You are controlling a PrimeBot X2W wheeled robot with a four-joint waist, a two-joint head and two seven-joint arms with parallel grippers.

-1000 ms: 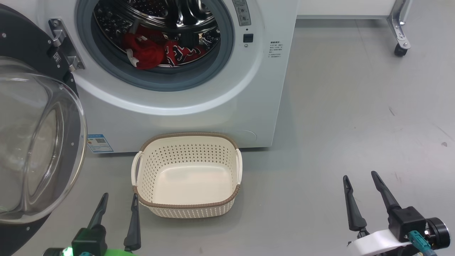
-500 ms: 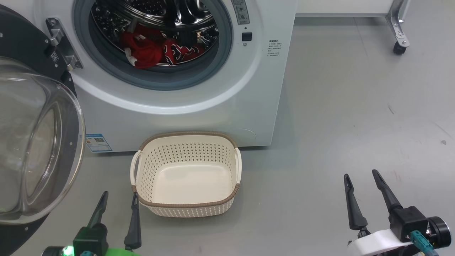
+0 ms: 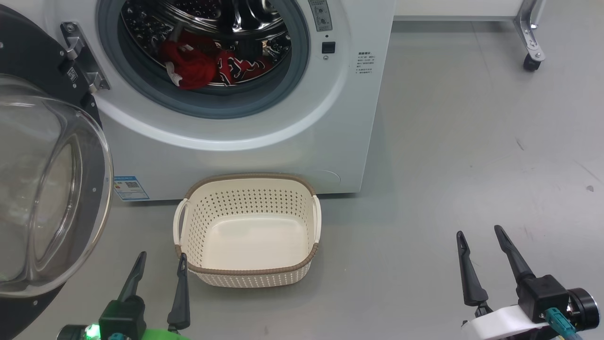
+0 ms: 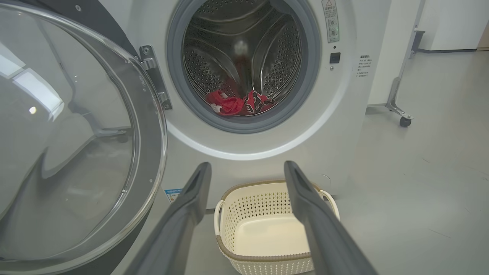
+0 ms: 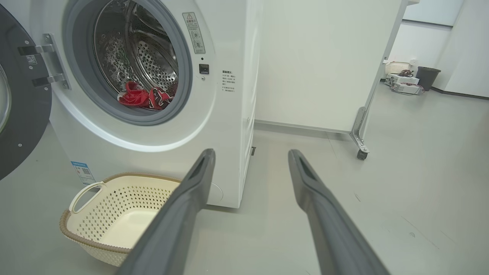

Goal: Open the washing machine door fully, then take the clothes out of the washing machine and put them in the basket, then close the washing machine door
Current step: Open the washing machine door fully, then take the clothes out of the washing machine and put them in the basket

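Not much you can actually read here. The washing machine (image 3: pixel 264 160) has a blue label (image 3: pixel 130 187) with a QR code low on its front, a sticker (image 4: pixel 331 21) with a warning triangle beside the opening, and a small print block (image 3: pixel 364 62), lettering too tiny.

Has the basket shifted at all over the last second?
No. The basket sits where it did, before the washing machine and right of the blue label; the slight picture shift is the camera's.
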